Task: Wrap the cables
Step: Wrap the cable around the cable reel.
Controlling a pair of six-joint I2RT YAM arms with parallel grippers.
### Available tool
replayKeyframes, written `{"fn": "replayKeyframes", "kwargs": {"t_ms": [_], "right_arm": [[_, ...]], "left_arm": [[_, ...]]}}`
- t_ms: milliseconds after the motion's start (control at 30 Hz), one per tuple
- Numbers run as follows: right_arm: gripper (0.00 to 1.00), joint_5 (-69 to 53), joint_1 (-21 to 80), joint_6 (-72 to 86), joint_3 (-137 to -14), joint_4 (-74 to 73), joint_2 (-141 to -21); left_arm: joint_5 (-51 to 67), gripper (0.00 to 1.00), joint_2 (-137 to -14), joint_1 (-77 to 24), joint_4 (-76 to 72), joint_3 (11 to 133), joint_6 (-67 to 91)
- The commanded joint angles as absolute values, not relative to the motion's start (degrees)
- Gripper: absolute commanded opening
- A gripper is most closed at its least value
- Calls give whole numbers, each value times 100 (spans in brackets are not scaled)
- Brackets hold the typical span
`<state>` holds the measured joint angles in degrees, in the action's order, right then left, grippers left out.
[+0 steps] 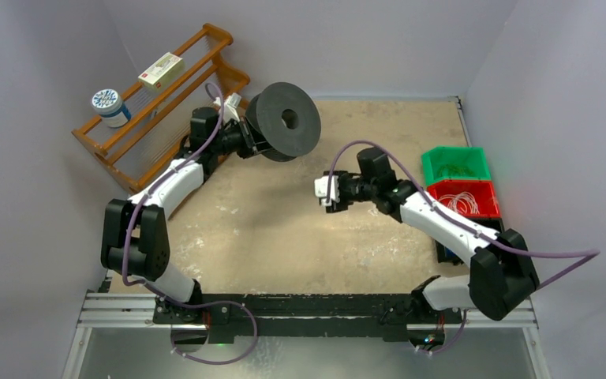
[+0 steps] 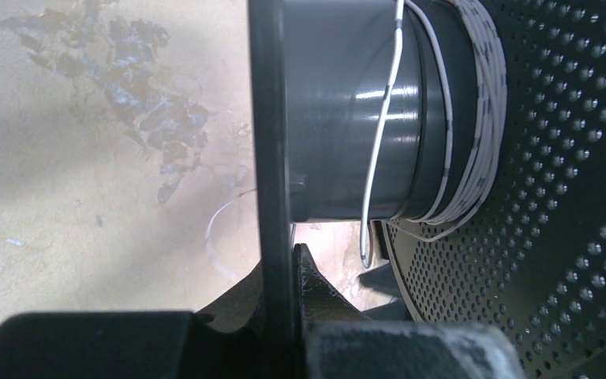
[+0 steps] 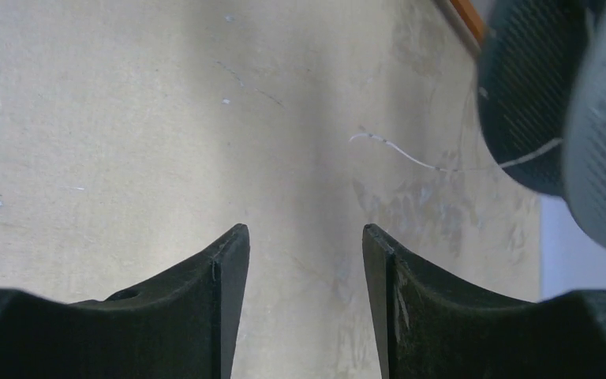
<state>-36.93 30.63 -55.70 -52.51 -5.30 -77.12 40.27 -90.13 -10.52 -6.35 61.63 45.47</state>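
- The cable [image 2: 381, 150] was partly wound on the hub of the spool [image 1: 288, 120], which was held above the table toward 11 o'clock. Several turns sat against the perforated flange, one strand crossed the bare hub slackly, and the free tail [image 3: 398, 151] trailed loose.
- The left gripper [image 2: 282, 272] was clamped on the spool's other flange.
- Likely trouble: with nothing tensioning the tail, the slack strand could slide off and the turns unwind.
- The right gripper [image 3: 305, 237] hung at 5 o'clock from the spool, fingers apart and empty. So thin a wire would be easy to miss.
- The wooden rack [image 1: 162, 95] crowded the left arm at 10 o'clock. The red bin [image 1: 464, 199] and the green bin [image 1: 455, 164] sat well clear at 3 o'clock.
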Motion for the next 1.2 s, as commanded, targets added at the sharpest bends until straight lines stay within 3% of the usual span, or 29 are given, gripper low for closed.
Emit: {"fn": "replayKeyframes", "kwargs": {"t_ms": [0,333,600,1167], "right_arm": [[59,-2890,3606,-6595,-4807,583,-7589],[62,-2423,3999,-7358,-4681,1538,-7986],[62,-2422,4005,-7998,-4966,1353,-8561],[60,-2108,4036,-7547,-5477,2034,-9153]], "left_arm": [[4365,0,-8727,-1028,-1266,6616,4727],[4459,0,-8624,-1028,-1437,6523,4903],[4593,0,-8553,-1028,-1458,6524,4972],[4649,0,-8459,-1028,-1544,6366,5016]]}}
